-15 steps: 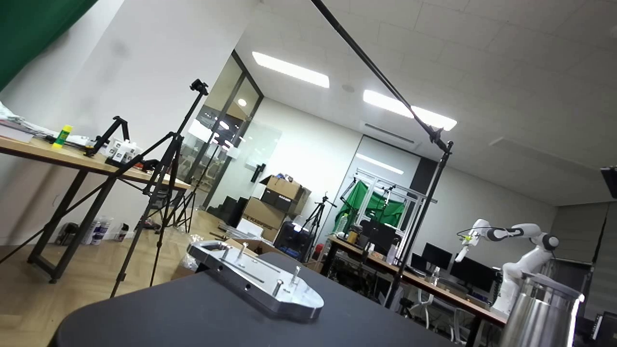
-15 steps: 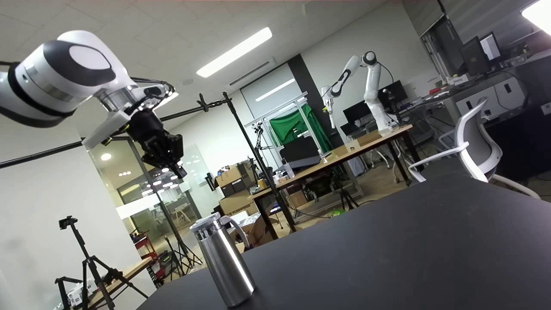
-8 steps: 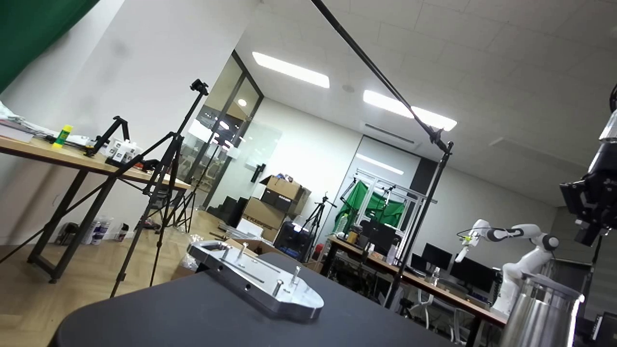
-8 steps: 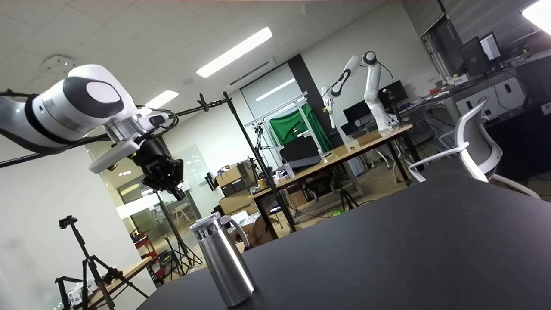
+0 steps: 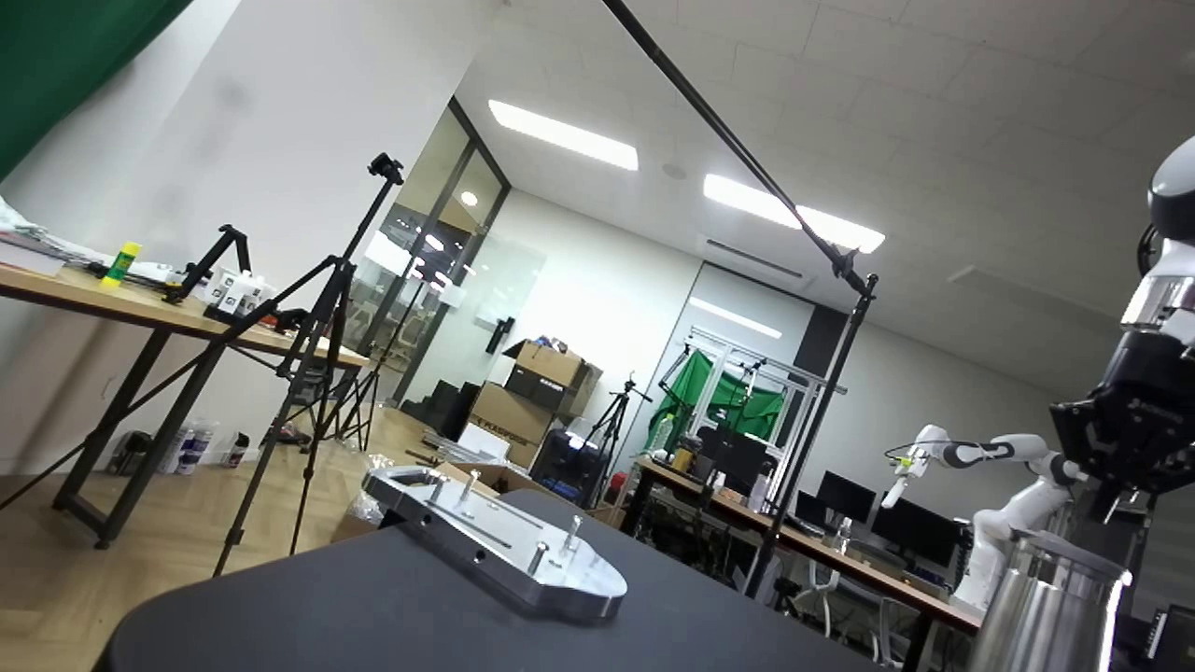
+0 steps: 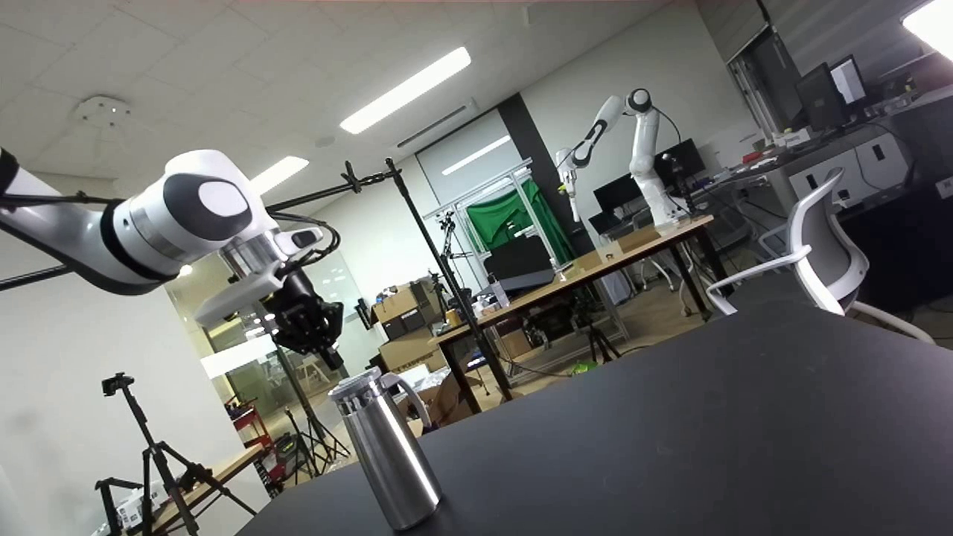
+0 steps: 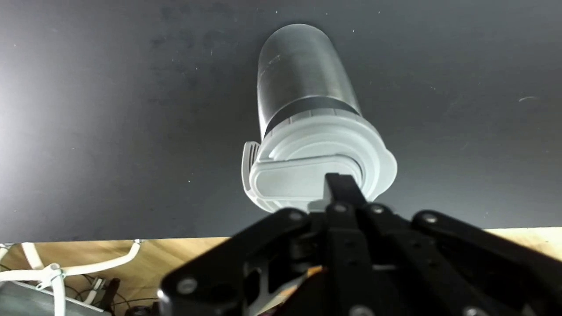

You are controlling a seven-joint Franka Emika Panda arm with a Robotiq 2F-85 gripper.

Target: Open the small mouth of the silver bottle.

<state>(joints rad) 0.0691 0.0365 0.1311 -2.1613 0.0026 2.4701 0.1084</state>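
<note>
On the black table (image 6: 633, 447) stands one silver bottle (image 6: 391, 461), lid (image 7: 285, 180) on; just above, one gripper (image 7: 340, 180), fingers (image 7: 343, 189) pressed together, hides part of that lid in the wrist view. One metal plate (image 5: 513, 541) lies well apart; beyond are a chair (image 6: 826, 260) and one more robot arm (image 6: 644, 149).

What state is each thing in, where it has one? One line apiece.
Silver bottle, upright on the table
Lid, seated on the bottle; open for pouring or not, cannot tell
Hand, shut, just above the lid
Metal plate, pegs pointing up
Ceiling lights, lit
Top cardboard box, open
</note>
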